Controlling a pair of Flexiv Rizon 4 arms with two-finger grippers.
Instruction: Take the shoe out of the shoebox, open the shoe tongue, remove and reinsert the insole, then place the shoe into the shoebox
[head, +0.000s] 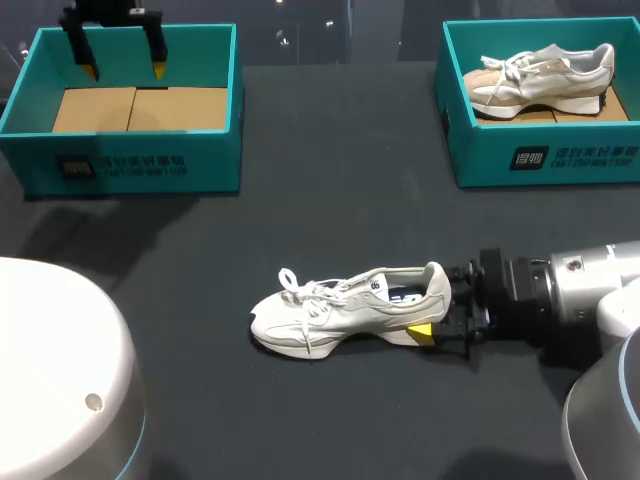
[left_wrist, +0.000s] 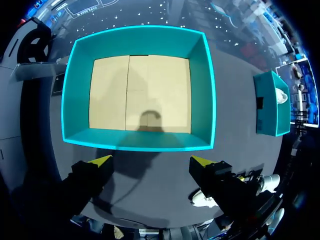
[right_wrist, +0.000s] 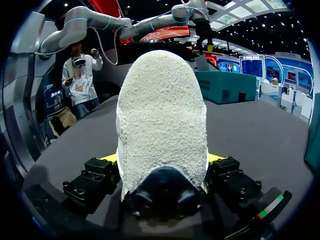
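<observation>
A white sneaker (head: 340, 315) stands on its sole on the dark table, toe to the left. My right gripper (head: 432, 305) comes in from the right and is shut on its heel, one yellow fingertip (head: 420, 330) showing on the near side. In the right wrist view the fuzzy heel (right_wrist: 162, 115) fills the space between the fingers of my right gripper (right_wrist: 162, 159), and both touch it. My left gripper (head: 122, 68) hangs open over the empty teal shoebox (head: 130, 165) at the back left. From the left wrist, the open gripper (left_wrist: 152, 160) looks down at the box (left_wrist: 137, 142).
A second teal shoebox (head: 540, 160) at the back right holds another pale sneaker (head: 540, 80). That box (left_wrist: 272, 105) also shows in the left wrist view. My white arm bases fill the front corners.
</observation>
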